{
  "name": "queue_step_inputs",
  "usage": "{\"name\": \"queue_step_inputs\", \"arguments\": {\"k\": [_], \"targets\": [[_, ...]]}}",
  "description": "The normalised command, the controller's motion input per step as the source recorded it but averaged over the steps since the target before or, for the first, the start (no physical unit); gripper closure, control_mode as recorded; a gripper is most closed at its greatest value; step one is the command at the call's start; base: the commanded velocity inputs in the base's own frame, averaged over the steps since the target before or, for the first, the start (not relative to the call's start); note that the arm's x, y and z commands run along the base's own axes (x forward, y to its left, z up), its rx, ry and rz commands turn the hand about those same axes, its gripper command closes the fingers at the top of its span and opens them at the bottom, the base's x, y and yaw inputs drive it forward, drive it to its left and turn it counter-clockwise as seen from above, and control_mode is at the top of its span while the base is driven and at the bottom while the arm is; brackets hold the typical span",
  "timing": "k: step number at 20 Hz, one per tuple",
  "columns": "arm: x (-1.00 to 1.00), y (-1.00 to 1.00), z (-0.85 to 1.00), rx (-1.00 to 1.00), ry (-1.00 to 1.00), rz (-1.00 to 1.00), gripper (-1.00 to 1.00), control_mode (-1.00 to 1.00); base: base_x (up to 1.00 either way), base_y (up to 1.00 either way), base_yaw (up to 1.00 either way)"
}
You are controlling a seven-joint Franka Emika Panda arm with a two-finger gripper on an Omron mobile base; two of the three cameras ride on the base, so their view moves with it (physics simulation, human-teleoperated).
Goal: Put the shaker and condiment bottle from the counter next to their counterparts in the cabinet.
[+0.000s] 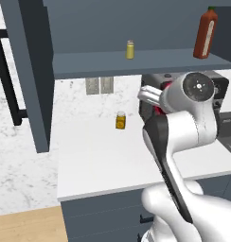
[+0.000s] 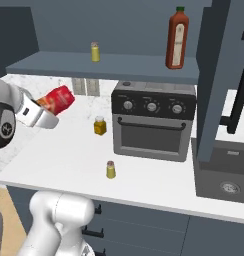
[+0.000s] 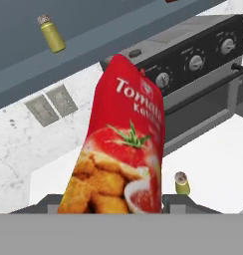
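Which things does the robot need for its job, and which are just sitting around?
Needed:
ketchup bottle in the gripper
small shaker on the counter
shelf shaker
tall sauce bottle
cabinet

Just sitting:
orange jar
toaster oven
wall sockets

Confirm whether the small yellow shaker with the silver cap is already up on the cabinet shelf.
No; the shaker stands on the counter before the toaster oven, while the gripper holds the condiment bottle.
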Motion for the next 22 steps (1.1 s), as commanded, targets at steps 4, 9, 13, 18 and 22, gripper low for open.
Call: {"name": "queue_step_inputs", "arguments": {"k": [4,9,13,18,22], "targets": [[-0.09,-0.07,0.7,0.08,0.0,0.0,1.0,-1.0,0.0,0.0,0.0],[-0.12,-0.12,0.68,0.05,0.0,0.0,1.0,-1.0,0.0,0.0,0.0],[0.01,-0.01,0.35,0.0,0.0,0.0,1.0,-1.0,0.0,0.0,0.0],[0.24,-0.1,0.2,0.0,0.0,0.0,1.0,-1.0,0.0,0.0,0.0],[0.31,-0.24,0.12,0.0,0.0,0.0,1.0,-1.0,0.0,0.0,0.0]]}}
